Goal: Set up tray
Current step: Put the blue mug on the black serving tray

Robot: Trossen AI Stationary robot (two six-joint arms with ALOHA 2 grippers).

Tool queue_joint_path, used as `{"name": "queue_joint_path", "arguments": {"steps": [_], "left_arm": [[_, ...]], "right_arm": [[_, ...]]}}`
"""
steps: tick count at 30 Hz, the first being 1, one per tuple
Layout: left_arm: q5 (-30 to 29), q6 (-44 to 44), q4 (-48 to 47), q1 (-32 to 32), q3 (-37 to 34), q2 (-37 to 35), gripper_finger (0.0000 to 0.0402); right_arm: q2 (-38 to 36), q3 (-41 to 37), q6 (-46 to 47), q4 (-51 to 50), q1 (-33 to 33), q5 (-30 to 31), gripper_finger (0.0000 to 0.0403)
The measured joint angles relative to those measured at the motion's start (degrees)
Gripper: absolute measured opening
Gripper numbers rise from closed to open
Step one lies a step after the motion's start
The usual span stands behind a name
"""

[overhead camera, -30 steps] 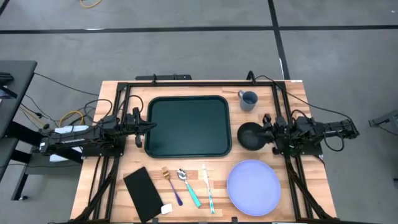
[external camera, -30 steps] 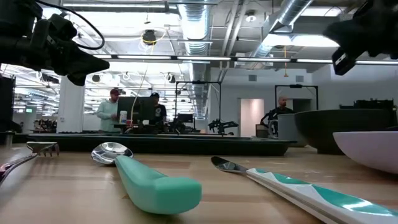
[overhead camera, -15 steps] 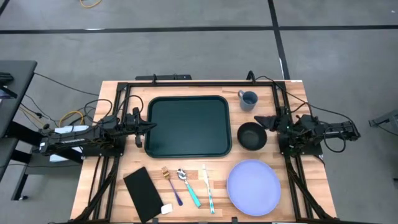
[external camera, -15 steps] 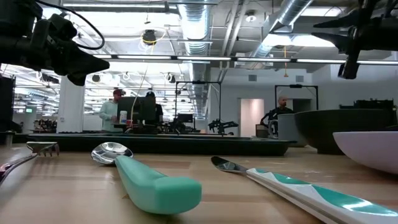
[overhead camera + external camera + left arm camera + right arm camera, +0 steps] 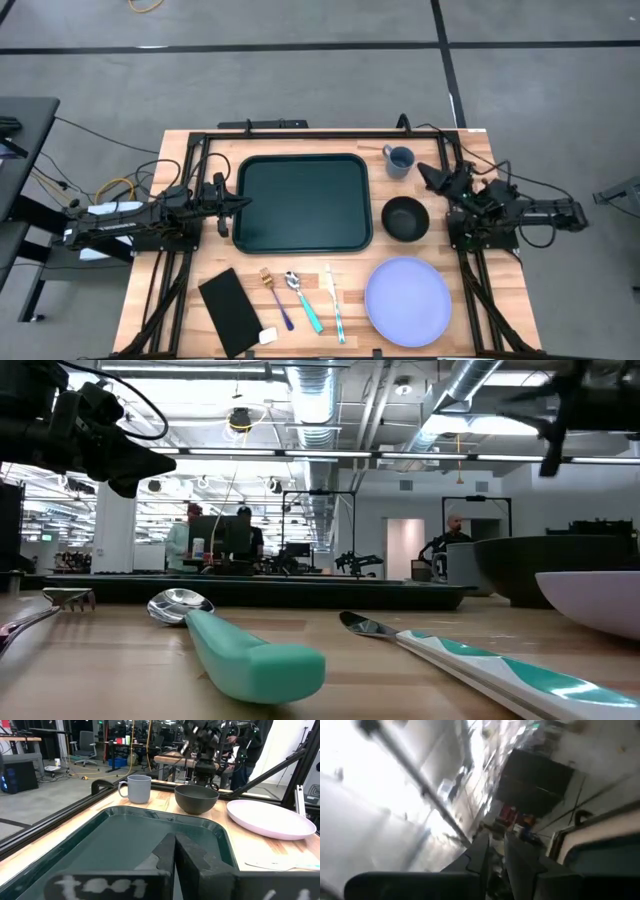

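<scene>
The dark green tray (image 5: 303,202) lies flat on the table's middle; it also shows in the left wrist view (image 5: 120,840). My left gripper (image 5: 236,204) is shut and hovers over the tray's left rim, touching nothing; its fingers (image 5: 174,851) point across the tray. My right gripper (image 5: 424,172) is slightly open, raised above the table between the black bowl (image 5: 405,218) and the blue mug (image 5: 399,160), tipped upward, touching nothing. The lavender plate (image 5: 408,298) lies at the near right.
A black napkin (image 5: 230,308), a fork (image 5: 275,293), a teal-handled spoon (image 5: 304,301) and a knife (image 5: 334,303) lie near the front edge, in front of the tray. A small white piece (image 5: 267,336) lies by the napkin. A black frame (image 5: 320,133) runs along the far side.
My right gripper has gone from the bowl's right rim up and toward the table's far edge, toward the mug, and has tipped upward. The bowl has stayed on the table.
</scene>
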Motion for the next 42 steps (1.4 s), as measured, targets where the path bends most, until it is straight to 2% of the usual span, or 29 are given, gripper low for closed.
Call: {"name": "queue_joint_path", "arguments": {"steps": [4,6,8,12,14,17,21,27,33,42], "left_arm": [[0.0,0.0,0.0,0.0,0.0,0.0,0.0000],[0.0,0.0,0.0,0.0,0.0,0.0,0.0000],[0.0,0.0,0.0,0.0,0.0,0.0,0.0000],[0.0,0.0,0.0,0.0,0.0,0.0,0.0000],[0.0,0.0,0.0,0.0,0.0,0.0,0.0000],[0.0,0.0,0.0,0.0,0.0,0.0,0.0000],[0.0,0.0,0.0,0.0,0.0,0.0,0.0000],[0.0,0.0,0.0,0.0,0.0,0.0,0.0000],[0.0,0.0,0.0,0.0,0.0,0.0,0.0000],[0.0,0.0,0.0,0.0,0.0,0.0,0.0000]], "right_arm": [[13.3,10.5,-15.0,-4.5,-0.4,-1.0,0.0053],[20.5,17.8,-22.4,-11.0,-0.3,-0.3,0.0053],[27.7,26.3,-26.3,-21.8,-0.6,1.8,0.0053],[42.5,42.9,-27.1,-49.9,-3.7,6.5,0.0053],[49.8,50.1,-27.1,-61.3,-6.3,6.8,0.0053],[59.1,59.1,-27.1,-72.9,-10.5,6.0,0.0053],[69.5,67.5,-27.1,-83.2,-16.1,3.3,0.0054],[79.7,71.9,-27.0,-90.1,-22.5,0.9,0.0062],[86.3,72.0,-29.0,-91.5,-26.8,-11.4,0.0090],[90.1,72.0,-34.4,-92.8,-27.6,-13.2,0.0162]]}}
